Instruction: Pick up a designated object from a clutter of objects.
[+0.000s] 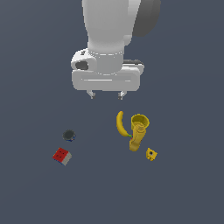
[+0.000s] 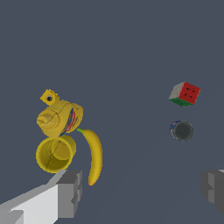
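My jaws (image 1: 105, 95) wide, empty, above surface (image 1: 183, 188). Puzzle cube (image 1: 62, 156) near dark disc (image 1: 68, 135), well apart from banana (image 1: 120, 123). No readable writing.

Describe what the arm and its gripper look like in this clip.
The arm is a smooth, rounded white shell with a dark grey section at the upper part. Below it sits a wide, flat, light grey hand body with a dark oval recess on one side. The gripper ends in two short grey fingers, blocky and ribbed. No cables or markings show.
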Controlling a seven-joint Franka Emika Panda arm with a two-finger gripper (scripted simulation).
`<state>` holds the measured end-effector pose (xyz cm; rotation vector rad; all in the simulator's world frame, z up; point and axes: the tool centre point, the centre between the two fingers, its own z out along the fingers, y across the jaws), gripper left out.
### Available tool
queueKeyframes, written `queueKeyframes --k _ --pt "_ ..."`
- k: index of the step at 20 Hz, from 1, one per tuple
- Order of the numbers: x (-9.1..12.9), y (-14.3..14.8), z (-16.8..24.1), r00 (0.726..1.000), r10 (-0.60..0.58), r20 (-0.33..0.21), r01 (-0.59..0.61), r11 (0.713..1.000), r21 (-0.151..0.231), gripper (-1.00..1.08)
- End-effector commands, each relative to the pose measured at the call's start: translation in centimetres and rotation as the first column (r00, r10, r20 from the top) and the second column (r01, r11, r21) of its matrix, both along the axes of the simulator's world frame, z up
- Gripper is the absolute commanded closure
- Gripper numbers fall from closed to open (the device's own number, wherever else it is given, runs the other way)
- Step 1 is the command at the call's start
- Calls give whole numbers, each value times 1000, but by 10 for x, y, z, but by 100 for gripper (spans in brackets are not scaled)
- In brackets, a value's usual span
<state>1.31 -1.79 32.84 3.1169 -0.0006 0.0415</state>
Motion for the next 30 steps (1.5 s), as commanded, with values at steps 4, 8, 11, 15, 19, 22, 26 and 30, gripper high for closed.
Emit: queueKeyframes --k 4,8,11,15,19,22,26,30 --pt "-1 2 -1 1000 10 -5 -10 1000 -5 -92" --pt "-3 11 -4 999 45 -26 -45 999 -23 -92" --pt "-4 13 -6 998 55 -33 -56 998 -29 -92" --pt "-4 13 -5 998 54 -31 -54 998 -28 -92" --pt "-1 11 -7 998 49 -31 -49 998 -26 -92" --pt "4 6 -12 999 36 -31 -36 999 -23 -92" --pt "16 -5 -21 999 7 -31 -8 1000 -15 -92" --pt "32 -21 -37 999 -33 -31 33 999 -5 -92"
